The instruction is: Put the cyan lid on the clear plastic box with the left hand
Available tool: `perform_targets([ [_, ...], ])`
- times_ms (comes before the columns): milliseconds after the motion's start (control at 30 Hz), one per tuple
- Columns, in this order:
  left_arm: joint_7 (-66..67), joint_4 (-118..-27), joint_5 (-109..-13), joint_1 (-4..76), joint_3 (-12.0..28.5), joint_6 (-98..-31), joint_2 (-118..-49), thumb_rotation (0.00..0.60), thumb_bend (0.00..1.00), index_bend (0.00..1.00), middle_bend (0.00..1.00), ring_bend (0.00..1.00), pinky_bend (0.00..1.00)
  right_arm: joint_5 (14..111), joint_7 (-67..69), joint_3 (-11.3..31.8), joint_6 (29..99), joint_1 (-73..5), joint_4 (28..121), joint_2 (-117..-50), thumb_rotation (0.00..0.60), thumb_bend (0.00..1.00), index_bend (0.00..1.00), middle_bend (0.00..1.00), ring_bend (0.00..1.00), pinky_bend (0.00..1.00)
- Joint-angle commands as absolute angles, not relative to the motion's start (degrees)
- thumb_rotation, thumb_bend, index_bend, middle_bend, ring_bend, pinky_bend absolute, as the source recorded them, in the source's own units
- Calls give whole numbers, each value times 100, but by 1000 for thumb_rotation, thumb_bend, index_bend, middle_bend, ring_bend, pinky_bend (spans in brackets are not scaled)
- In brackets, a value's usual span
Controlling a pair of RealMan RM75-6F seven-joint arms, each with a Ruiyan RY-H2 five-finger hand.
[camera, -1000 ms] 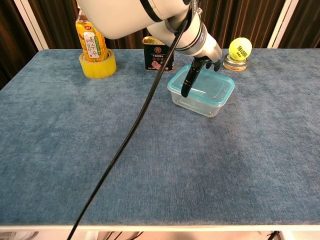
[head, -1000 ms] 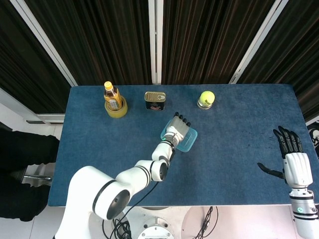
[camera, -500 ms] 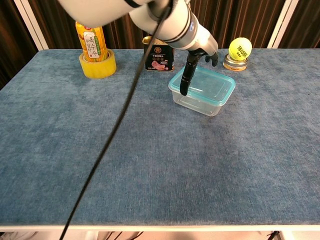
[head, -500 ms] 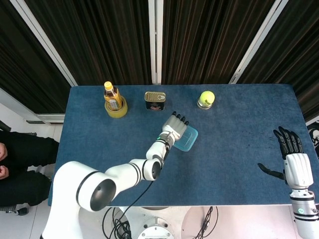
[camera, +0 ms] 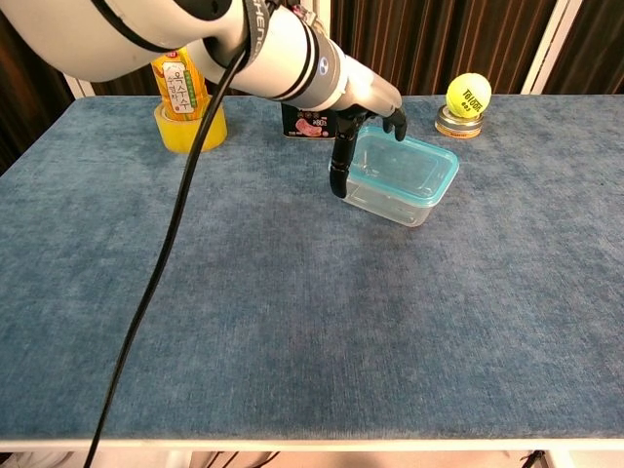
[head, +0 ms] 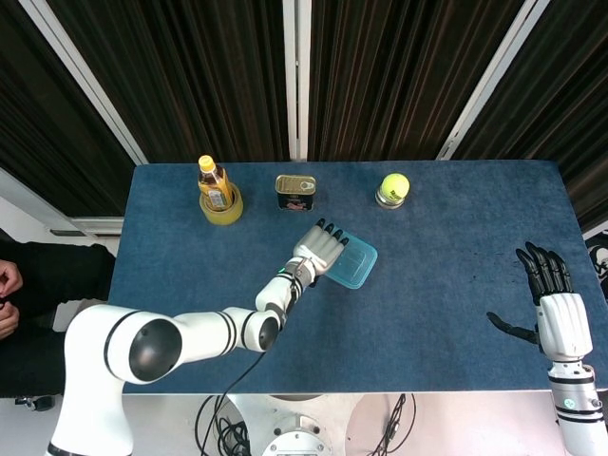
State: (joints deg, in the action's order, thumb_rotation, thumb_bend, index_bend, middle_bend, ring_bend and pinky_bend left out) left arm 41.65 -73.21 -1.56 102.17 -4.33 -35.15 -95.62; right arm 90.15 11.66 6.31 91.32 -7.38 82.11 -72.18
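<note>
At mid-counter [camera: 292, 322] the cyan lid [camera: 408, 164] sits on the clear plastic box [camera: 390, 204]; the left hand [head: 318, 251] hovers at its left edge, fingers [camera: 339, 175] spread, holding nothing. The right hand [head: 554, 306] lies open. The tennis ball [camera: 468, 94] carries writing too small to read.

Cyan lid [camera: 409, 163], clear box [camera: 395, 203], blue table [camera: 292, 312], yellow ball [camera: 468, 95], blk/wht hands.

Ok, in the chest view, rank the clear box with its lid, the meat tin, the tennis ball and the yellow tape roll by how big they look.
1. Clear plastic box with the cyan lid: largest.
2. Yellow tape roll.
3. Meat tin: partly hidden behind the left hand, so its place against the roll is unsure.
4. Tennis ball: smallest.
</note>
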Motion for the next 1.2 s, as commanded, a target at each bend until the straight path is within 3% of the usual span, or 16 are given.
perform_targets([
  [33,4204,-7282,-121,10213,-457,-3491,-9609,600,0,109,52,0,41,9010,1165,630,9123,-740,8211,-7222,600,23,0,0,0,0],
  [667,4319,-6975,26,10139,-490,-3375,-9874,600,0,108,57,0,43,9006,1164,638,9124,-740,8208,-7215,600,23,0,0,0,0],
  [1200,3680,-8810,-1802,9186,-248,-4609,-8940,600,0,119,80,0,44,9108,1129,613,9206,-730,8237,-7214,600,23,0,0,0,0],
])
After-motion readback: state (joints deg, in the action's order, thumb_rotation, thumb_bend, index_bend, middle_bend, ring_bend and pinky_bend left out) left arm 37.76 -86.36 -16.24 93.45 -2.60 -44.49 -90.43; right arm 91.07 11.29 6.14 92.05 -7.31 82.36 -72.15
